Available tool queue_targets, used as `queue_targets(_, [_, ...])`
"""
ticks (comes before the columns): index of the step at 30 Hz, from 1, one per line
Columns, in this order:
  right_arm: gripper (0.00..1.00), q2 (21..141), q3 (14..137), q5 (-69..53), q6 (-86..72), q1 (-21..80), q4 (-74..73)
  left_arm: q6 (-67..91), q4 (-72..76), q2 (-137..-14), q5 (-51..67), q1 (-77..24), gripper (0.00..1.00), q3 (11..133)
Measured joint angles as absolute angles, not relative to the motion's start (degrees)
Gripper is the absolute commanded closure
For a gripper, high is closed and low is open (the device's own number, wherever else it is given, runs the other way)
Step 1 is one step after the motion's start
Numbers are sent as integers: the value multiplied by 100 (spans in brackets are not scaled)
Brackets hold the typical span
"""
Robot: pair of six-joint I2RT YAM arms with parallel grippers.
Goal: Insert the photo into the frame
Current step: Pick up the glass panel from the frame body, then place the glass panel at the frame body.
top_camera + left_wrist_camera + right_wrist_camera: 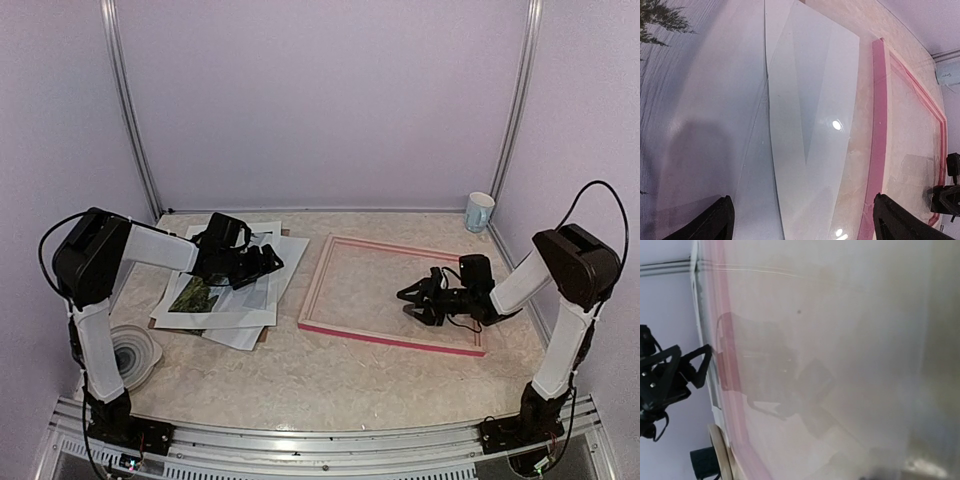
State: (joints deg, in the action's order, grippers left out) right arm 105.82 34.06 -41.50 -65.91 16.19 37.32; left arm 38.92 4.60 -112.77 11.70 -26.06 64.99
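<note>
Where the beige marbled worktop (300,370) meets lilac walls (320,100), frame (400,340) lies flat toward 3 o'clock. Photo (195,295) sits at 9 o'clock among white sheets (262,292), its top edge hidden under left hand (268,262), which is spread wide and grips nothing. Right hand (415,302) hangs over frame's inside; right wrist view is blurred, but hand is half open and grips nothing. Mug (479,211) at 1 o'clock.

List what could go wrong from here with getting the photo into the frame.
1. The photo lies in a loose pile of white sheets, and the open left gripper hangs over plain sheet, not the print; it may grab the wrong layer or drag several.
2. The right gripper hangs low over the opening of the frame; it may block the opening or nudge the frame when the photo arrives.
</note>
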Motion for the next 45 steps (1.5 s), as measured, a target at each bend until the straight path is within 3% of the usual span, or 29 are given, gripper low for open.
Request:
queue_targets(7, [54, 10779, 3393, -4195, -6637, 1645, 4152, 3868, 462, -11290, 1157, -2624, 5, 6510])
queue_targets(23, [89, 11069, 3776, -4346, -6215, 1671, 3898, 3861, 458, -11290, 1162, -2624, 5, 6519])
queue_targets(45, [94, 10366, 4410, -4438, -4366, 1100, 1092, 3872, 460, -11290, 1205, -2606, 5, 6519])
